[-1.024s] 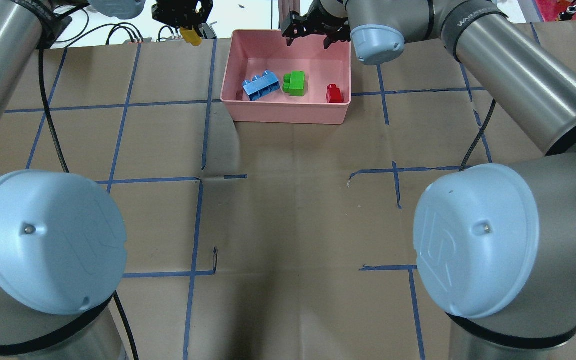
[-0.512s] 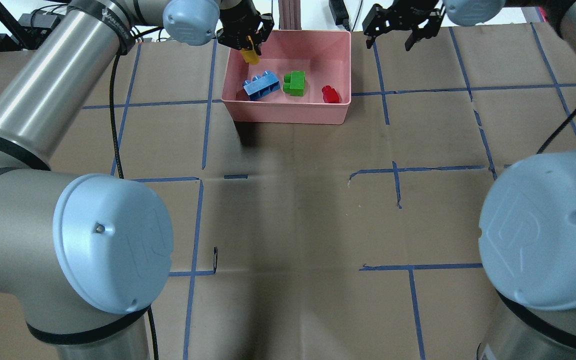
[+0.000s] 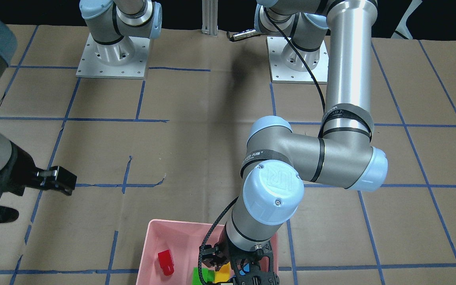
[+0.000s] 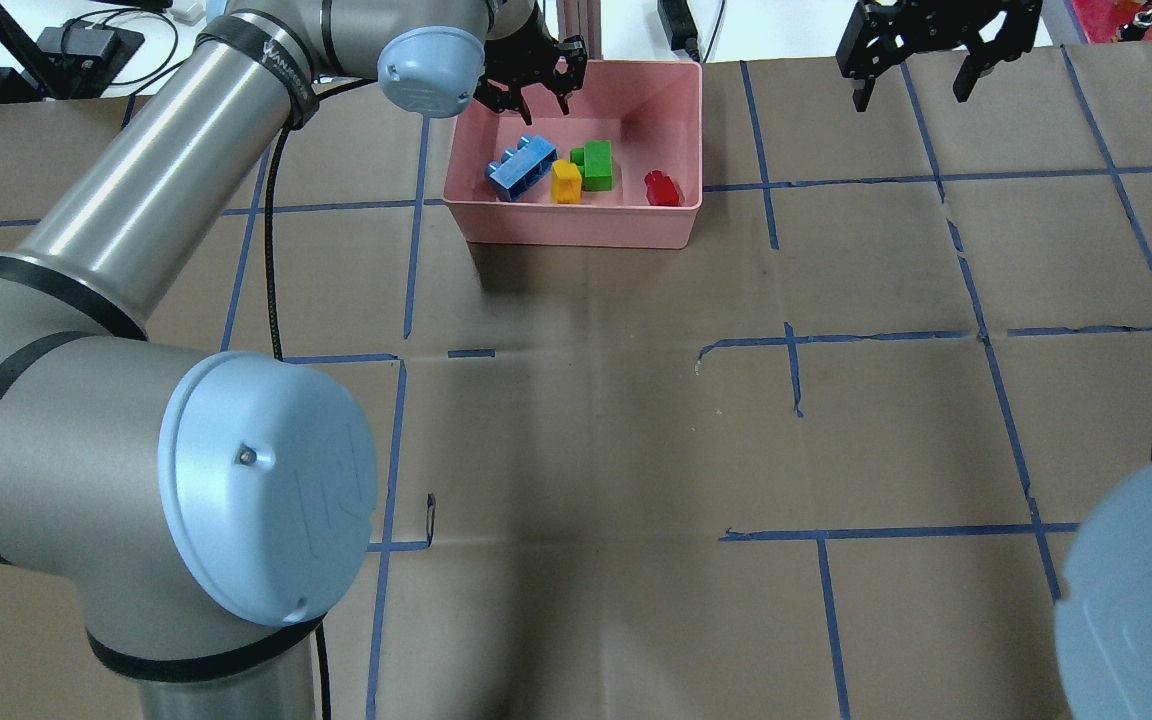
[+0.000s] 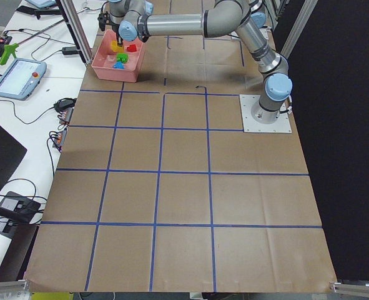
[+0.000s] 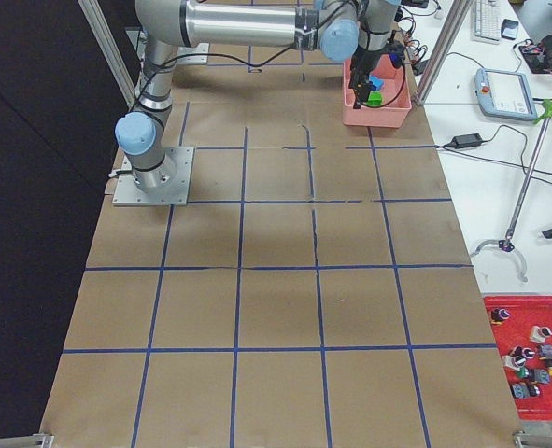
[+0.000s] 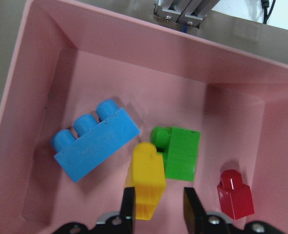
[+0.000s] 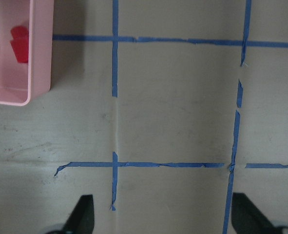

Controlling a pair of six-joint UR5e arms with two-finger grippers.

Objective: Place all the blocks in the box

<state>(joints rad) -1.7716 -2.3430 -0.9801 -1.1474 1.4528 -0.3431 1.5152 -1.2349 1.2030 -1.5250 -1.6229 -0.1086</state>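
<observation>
**Last block is now falling into the box**

Half a second ago the yellow block (image 4: 566, 182) hung pinched in the left jaws over the far-left corner of the box (image 4: 576, 228). Now it is falling to the box floor, between the blue block (image 4: 522, 167) and the green block (image 4: 594, 165). The left jaws stand spread and empty just above it. The right jaws, also spread, have moved off over the table (image 4: 586, 400). The red block (image 4: 662, 188) lies apart, near the box's right wall. The other three blocks are inside, so the task seems nearly finished.
</observation>
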